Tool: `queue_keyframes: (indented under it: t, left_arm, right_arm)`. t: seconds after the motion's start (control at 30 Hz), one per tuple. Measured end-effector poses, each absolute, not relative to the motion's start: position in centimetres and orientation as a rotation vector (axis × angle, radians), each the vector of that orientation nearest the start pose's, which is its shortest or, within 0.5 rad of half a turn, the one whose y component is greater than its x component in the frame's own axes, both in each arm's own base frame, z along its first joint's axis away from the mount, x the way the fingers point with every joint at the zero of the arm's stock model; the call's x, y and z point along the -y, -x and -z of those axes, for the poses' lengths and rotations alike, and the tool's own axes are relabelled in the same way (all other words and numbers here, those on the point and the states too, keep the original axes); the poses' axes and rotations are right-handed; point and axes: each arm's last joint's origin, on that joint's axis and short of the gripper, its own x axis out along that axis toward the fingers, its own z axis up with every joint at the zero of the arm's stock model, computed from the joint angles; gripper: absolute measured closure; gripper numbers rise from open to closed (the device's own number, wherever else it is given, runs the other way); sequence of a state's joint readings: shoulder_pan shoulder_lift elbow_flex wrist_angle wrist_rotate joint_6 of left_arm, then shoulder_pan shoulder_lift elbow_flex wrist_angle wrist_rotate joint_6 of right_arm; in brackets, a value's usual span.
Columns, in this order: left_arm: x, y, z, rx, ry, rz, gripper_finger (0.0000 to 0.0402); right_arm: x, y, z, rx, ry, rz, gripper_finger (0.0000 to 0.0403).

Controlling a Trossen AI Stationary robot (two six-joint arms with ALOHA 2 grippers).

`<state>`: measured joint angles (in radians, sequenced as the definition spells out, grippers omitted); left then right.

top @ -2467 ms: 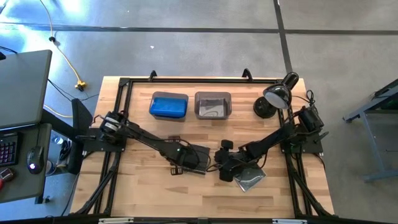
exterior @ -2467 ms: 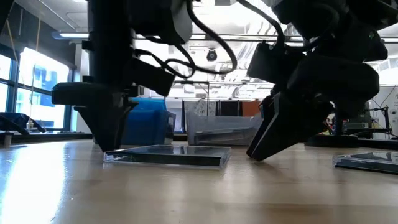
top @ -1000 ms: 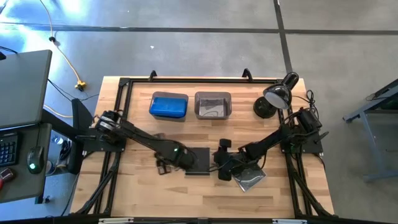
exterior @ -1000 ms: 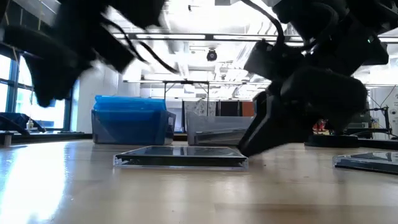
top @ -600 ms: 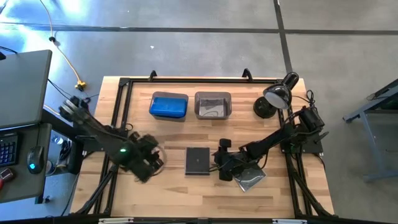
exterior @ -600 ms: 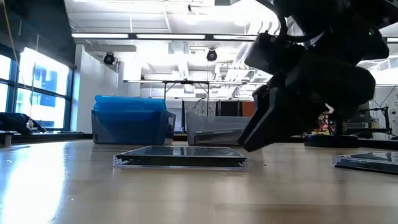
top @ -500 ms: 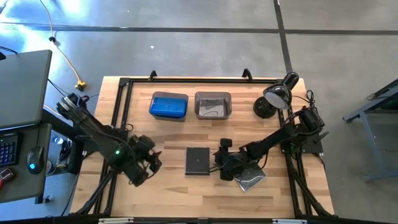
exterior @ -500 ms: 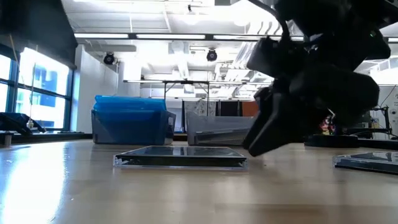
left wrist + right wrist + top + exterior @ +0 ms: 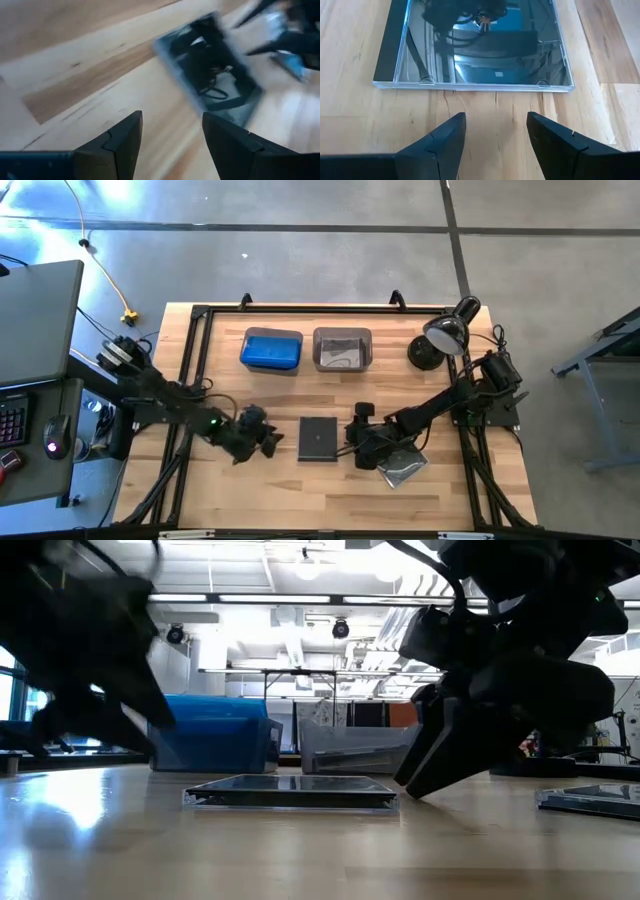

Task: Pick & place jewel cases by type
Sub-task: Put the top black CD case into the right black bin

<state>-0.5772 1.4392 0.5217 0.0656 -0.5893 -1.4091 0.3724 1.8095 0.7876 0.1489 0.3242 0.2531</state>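
In the left wrist view we see the black jewel case (image 9: 210, 70) only as a blur, and its far corner is next to dark shapes. In the low view the left end effector (image 9: 95, 690) is smeared. A second case (image 9: 400, 470) lies partly under the right arm. What the grey bin (image 9: 342, 349) holds, we cannot tell.

Case: a dark jewel case (image 9: 475, 47) with a glossy, reflective face, lying flat.
Surface: pale wooden worktop (image 9: 355, 115).
Tool: right tool (image 9: 496, 131), fingers (image 9: 447, 137) spread, just short of the case's near edge.
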Motion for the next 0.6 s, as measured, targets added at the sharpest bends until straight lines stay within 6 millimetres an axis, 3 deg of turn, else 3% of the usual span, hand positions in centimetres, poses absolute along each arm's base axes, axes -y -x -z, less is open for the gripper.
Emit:
queue_keyframes:
  t: [0.23, 0.4, 0.6]
  left_arm:
    - [8.8, -24.3, -12.1, -0.634, 1.16, -0.501, 0.0196]
    - [7.5, -25.8, -11.9, -0.621, 1.223, -0.413, 0.0196]
    - [6.9, -26.1, -11.3, -0.659, 1.268, -0.415, 0.0196]
  right_arm:
    - [-10.8, -30.5, -11.0, -0.806, 0.101, 0.05, 0.0194]
    - [-10.7, -30.5, -10.4, -0.817, 0.166, 0.077, 0.0194]
    - [-10.4, -31.0, -10.1, -0.799, 0.105, 0.073, 0.0194]
